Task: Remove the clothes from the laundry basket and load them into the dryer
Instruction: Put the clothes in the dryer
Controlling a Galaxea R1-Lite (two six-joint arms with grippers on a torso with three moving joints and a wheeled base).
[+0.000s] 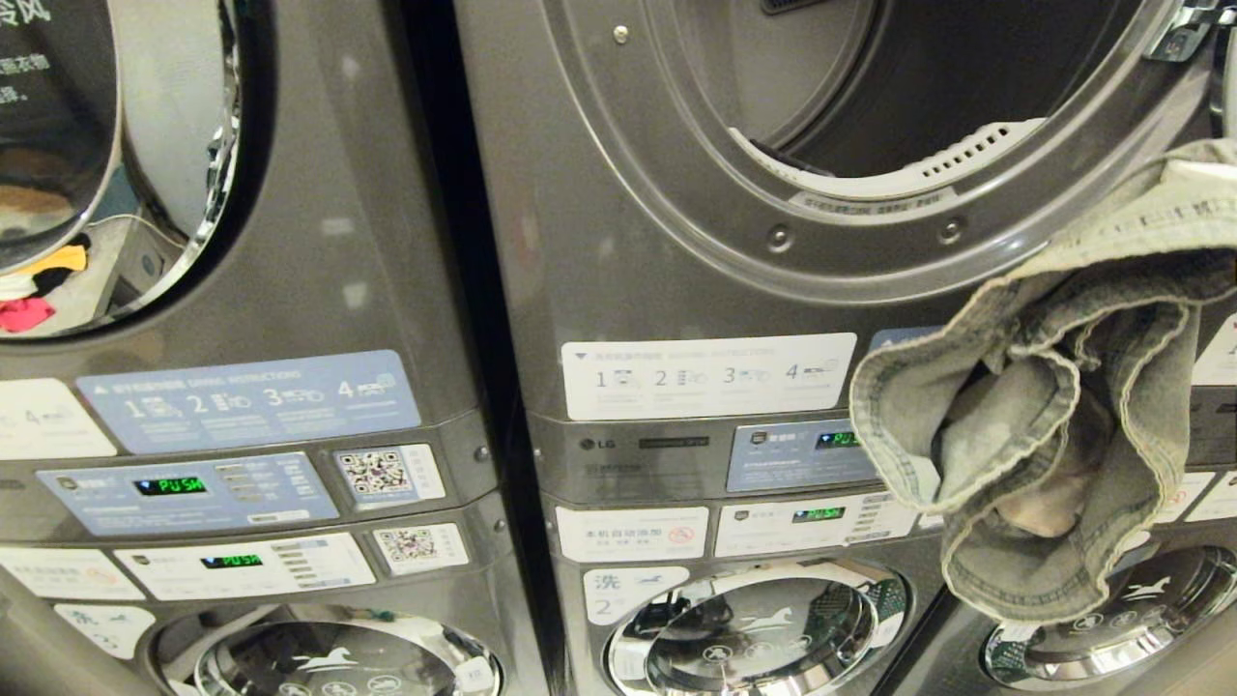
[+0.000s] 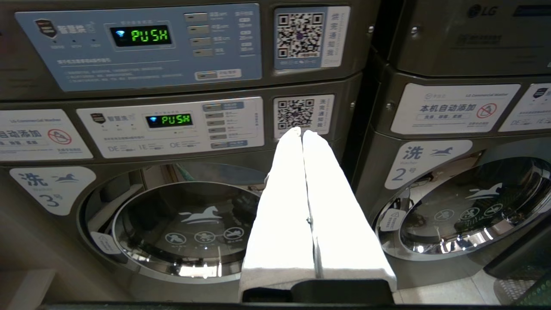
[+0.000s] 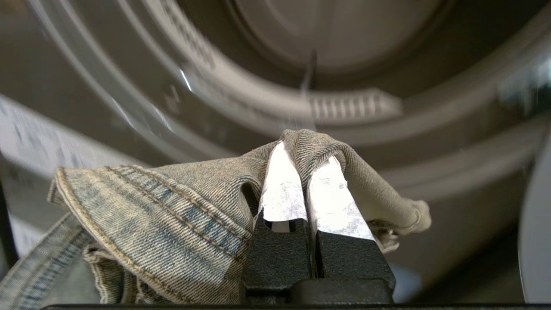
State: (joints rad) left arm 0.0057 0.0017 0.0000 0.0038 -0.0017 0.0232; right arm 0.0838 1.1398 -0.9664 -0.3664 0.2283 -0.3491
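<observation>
The dryer (image 1: 676, 290) fills the head view, its round mouth (image 1: 947, 87) open and the drum dark inside. A faded denim garment (image 1: 1044, 416) hangs bunched in front of the machine's lower right rim. In the right wrist view my right gripper (image 3: 306, 151) is shut on a fold of that denim garment (image 3: 172, 206), just below and in front of the dryer mouth (image 3: 344, 51). My left gripper (image 2: 301, 130) is shut and empty, parked low and facing the lower washers. The laundry basket is out of view.
A neighbouring machine with a closed glass door (image 1: 116, 145) stands to the left. Control panels with green PUSH displays (image 1: 170, 485) sit below. Chrome washer doors (image 1: 763, 628) (image 2: 185, 224) (image 2: 473, 211) lie underneath. A door hinge (image 1: 1184, 29) sits at the mouth's upper right.
</observation>
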